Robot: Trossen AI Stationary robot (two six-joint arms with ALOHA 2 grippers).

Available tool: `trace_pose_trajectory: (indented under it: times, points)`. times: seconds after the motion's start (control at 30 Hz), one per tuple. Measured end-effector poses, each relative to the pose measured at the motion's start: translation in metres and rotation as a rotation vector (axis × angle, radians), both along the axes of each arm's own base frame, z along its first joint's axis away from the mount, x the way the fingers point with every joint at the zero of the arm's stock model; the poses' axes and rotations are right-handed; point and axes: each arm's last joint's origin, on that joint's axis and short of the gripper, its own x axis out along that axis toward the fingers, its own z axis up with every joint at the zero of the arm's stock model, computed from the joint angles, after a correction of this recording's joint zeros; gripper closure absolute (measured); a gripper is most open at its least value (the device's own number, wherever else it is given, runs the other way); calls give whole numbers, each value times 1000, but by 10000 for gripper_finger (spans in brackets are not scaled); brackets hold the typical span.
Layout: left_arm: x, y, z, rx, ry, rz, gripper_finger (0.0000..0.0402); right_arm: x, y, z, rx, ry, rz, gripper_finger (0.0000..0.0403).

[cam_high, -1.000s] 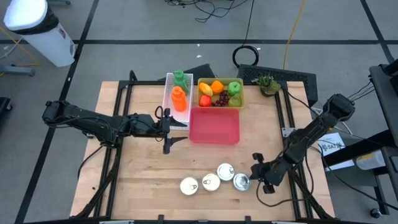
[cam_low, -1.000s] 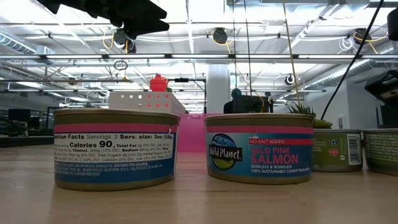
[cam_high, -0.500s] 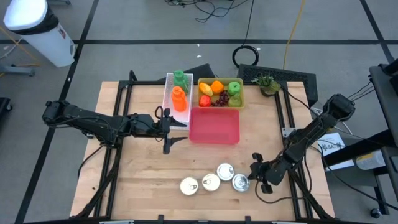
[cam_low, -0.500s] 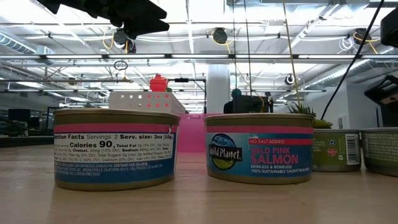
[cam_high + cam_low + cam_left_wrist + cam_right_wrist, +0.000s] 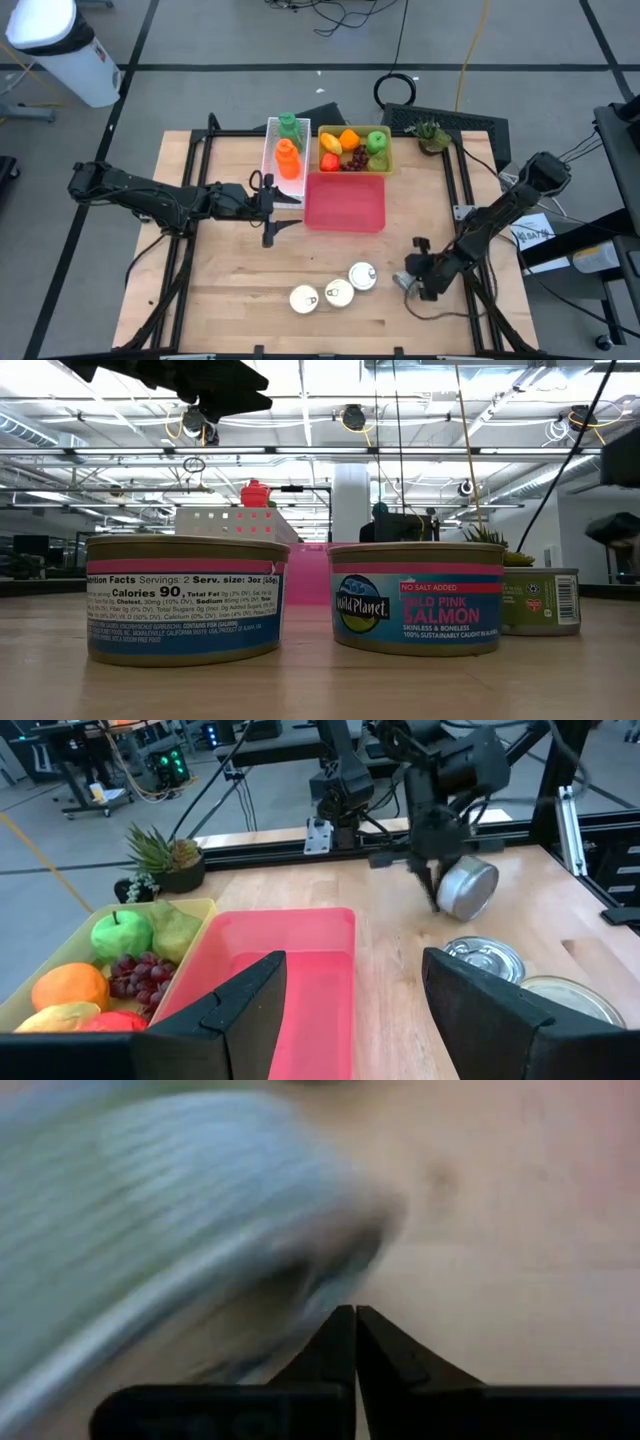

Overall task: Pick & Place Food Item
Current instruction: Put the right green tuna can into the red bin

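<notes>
Three tin cans stand on their bases in a row near the table's near edge, close up in the low view. A fourth can is on the table at the row's right end, tipped over, against my right gripper, which is shut. A pink bin sits at the table's middle. My left gripper hovers open just left of the bin and touches nothing; its wrist view looks over the bin toward the cans. My right gripper pushes against the fourth can at one end, with its fingers coming down from above. The can is resting on the table and tilted, beside the fingertips. The right wrist view is blurred.
Behind the bin are a yellow-green fruit tray with an orange, grapes, an apple and a pear, and a white tray with an orange and a green bottle. A small potted plant stands at the far right. Bare wood lies between bin and cans.
My right gripper, which was down at the rightmost can, has slid slightly toward the table's far side, pushing that can along. The can has tipped over; it is gone from the low view. The other three cans stayed put.
</notes>
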Motion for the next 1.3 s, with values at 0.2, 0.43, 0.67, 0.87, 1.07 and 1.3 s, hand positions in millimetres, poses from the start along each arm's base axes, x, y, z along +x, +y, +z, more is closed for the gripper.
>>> trace_pose_trajectory:
  times: [0.2, 0.43, 0.67, 0.87, 1.07, 1.3]
  points:
    - [0, 0, 0, 0, 0, 0, 158, 1, -15, 1, -152, -51, -113, 403]
    - [0, 0, 0, 0, 0, 0, 158, -4, -32, 15, -244, -184, -345, 403]
    - [0, 0, 0, 0, 0, 0, 158, -3, -35, 42, -196, -419, -391, 399]
    - [0, 0, 0, 0, 0, -1, 158, 13, -14, 77, -24, -660, -107, 319]
    - [0, 0, 0, 0, 0, 0, 158, 30, 14, 102, 130, -925, 357, 174]
    - [0, 0, 0, 0, 0, -1, 158, 50, 24, 91, -34, -523, 344, 108]
